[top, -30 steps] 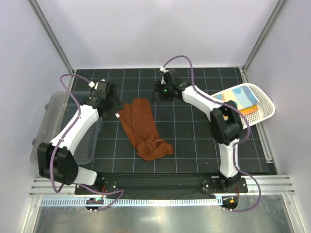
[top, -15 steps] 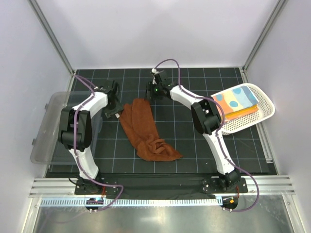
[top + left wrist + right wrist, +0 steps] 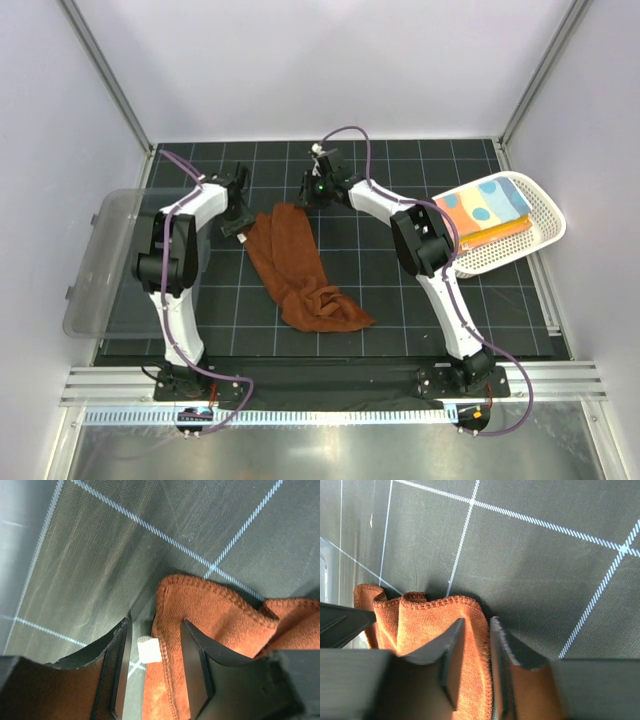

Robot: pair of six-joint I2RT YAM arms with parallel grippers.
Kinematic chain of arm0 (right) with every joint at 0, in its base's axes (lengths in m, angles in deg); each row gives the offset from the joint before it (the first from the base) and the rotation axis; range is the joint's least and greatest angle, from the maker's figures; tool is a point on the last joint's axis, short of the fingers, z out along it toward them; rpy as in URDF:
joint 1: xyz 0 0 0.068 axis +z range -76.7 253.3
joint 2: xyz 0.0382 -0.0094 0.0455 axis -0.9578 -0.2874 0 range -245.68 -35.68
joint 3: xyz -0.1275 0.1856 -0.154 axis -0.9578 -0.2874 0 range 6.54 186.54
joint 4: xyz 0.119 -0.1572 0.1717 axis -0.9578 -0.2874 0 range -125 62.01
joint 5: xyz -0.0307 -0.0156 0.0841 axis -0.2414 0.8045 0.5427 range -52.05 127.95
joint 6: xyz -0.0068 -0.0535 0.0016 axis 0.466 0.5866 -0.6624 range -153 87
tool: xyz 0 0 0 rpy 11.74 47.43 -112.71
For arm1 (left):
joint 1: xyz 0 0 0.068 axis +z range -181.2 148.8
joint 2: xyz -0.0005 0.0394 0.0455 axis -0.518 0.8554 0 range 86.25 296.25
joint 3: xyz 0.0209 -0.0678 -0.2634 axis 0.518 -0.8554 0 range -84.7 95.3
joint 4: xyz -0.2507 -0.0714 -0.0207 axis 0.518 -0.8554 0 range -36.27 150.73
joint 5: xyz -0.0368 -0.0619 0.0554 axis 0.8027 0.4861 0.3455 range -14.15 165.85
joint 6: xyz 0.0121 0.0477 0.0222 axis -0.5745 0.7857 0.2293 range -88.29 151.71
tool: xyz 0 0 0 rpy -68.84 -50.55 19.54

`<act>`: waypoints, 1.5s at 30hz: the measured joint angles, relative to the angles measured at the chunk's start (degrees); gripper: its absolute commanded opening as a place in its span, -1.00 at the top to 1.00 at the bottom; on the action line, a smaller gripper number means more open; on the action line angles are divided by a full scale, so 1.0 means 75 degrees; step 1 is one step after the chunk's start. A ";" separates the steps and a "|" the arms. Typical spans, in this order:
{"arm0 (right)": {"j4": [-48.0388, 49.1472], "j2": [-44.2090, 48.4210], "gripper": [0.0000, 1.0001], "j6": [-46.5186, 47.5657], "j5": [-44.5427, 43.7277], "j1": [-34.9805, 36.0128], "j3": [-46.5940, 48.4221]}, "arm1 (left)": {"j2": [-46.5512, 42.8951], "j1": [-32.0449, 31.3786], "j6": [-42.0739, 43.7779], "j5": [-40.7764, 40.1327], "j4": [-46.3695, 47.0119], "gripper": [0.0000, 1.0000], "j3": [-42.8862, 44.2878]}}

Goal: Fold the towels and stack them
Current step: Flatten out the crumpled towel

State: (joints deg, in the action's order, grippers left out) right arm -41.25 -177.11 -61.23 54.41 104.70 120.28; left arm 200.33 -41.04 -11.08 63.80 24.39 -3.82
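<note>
A large rust-brown towel (image 3: 300, 265) lies lengthwise on the black grid mat, bunched at its near end. My left gripper (image 3: 238, 222) is at the towel's far left corner. In the left wrist view its jaws (image 3: 155, 625) are open and straddle the hemmed edge of the towel (image 3: 215, 610) and a white tag (image 3: 149, 650); the left finger stands clear of the cloth. My right gripper (image 3: 308, 197) is at the far right corner. In the right wrist view its narrow jaws (image 3: 477, 622) are closing on the towel's edge (image 3: 420, 620).
A white perforated basket (image 3: 545, 205) at the right holds more towels: a light blue one (image 3: 505, 193), an orange dotted one (image 3: 468, 208) and a yellow-orange one (image 3: 512, 228). A clear plastic bin (image 3: 110, 260) sits off the mat's left edge.
Both grippers came in to the towel's far corners and their jaws narrowed, the right more. The left arm's elbow swung inward. The towel's bunched near end spread a little to the right.
</note>
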 measured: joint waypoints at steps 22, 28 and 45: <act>-0.0831 0.6758 0.98 0.1311 -0.1950 -0.0175 -0.4948 | -0.3442 -0.0411 0.1160 0.3040 -0.0052 1.00 -0.0236; -0.1816 1.1065 0.98 0.1620 -0.2457 -0.0169 -0.5919 | -0.6502 -0.0667 0.0994 0.4873 0.0265 1.00 -0.1189; -0.1046 1.2077 0.98 0.1626 -0.3127 -0.0166 -0.5313 | -0.5750 -0.2975 0.0976 0.3153 -0.0606 1.00 0.2224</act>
State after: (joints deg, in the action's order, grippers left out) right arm -49.10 -86.53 -49.03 30.96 103.45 80.43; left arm 157.21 -63.36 -3.76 87.45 19.85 12.86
